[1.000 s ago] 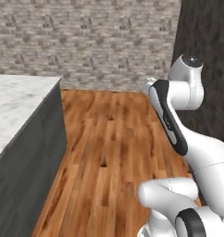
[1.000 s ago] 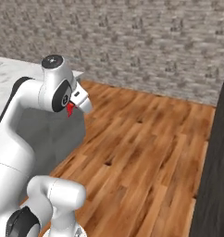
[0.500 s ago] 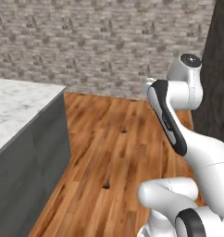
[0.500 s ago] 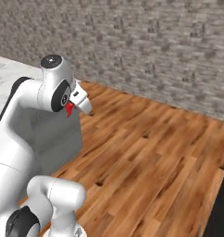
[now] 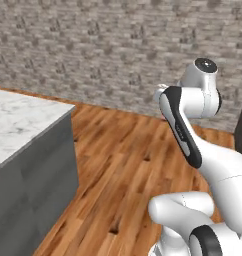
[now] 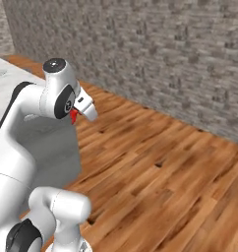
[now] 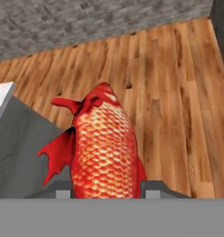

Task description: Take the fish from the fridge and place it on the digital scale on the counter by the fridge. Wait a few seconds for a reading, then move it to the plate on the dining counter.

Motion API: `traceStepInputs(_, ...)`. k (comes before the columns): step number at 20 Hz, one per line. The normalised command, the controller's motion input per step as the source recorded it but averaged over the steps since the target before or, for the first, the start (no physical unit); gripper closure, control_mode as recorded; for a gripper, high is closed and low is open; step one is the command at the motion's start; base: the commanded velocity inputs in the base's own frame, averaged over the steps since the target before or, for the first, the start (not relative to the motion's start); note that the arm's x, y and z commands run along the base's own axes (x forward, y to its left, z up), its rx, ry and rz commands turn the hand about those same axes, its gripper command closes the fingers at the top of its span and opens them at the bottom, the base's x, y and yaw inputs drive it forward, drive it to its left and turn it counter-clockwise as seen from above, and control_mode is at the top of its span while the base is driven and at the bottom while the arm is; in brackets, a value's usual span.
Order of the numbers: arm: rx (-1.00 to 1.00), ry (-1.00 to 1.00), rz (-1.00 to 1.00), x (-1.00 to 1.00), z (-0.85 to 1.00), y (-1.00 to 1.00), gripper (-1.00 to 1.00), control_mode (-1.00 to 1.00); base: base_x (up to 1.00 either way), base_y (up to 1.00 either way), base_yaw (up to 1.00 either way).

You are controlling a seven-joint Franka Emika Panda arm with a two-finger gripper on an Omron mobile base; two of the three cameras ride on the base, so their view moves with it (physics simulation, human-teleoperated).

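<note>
To the left in the left base view stands the dining counter, a marble-topped bench with a grey panelled base; what shows of its top here is bare marble. In the right base view the same bench sits at the far left, partly behind the white arm. Right of it lies open wooden floor, backed by a grey stone wall.

The fish is clamped between the fingers, which stand narrow on its lower body, one tip showing at each flank. Its long axis runs straight out along the line of the gripper, head away from the hand, fins spreading to the left in the hand view. In the right base view it shows as a small red sliver under the wrist, raised well clear of the floor.

The relation that matters: the bench corner lies to the left of the fish, seemingly lower than it. I judge the carry must swing leftward over the marble before lowering.
</note>
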Motion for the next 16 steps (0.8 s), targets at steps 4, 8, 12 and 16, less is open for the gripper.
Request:
traceStepInputs(4, 0.00, 0.00, 0.00, 0.00, 0.00, 0.00, 1.00, 1.00, 1.00, -0.84, 0.31)
traceStepInputs(8, 0.00, 0.00, 0.00, 0.00, 0.00, 0.00, 1.00, 1.00, 1.00, -0.85, 0.31)
traceStepInputs(12, 0.00, 0.00, 0.00, 0.00, 0.00, 0.00, 1.00, 1.00, 1.00, -0.85, 0.32)
traceStepInputs(16, 0.00, 0.00, 0.00, 0.00, 0.00, 0.00, 1.00, 1.00, 1.00, -0.83, 0.34)
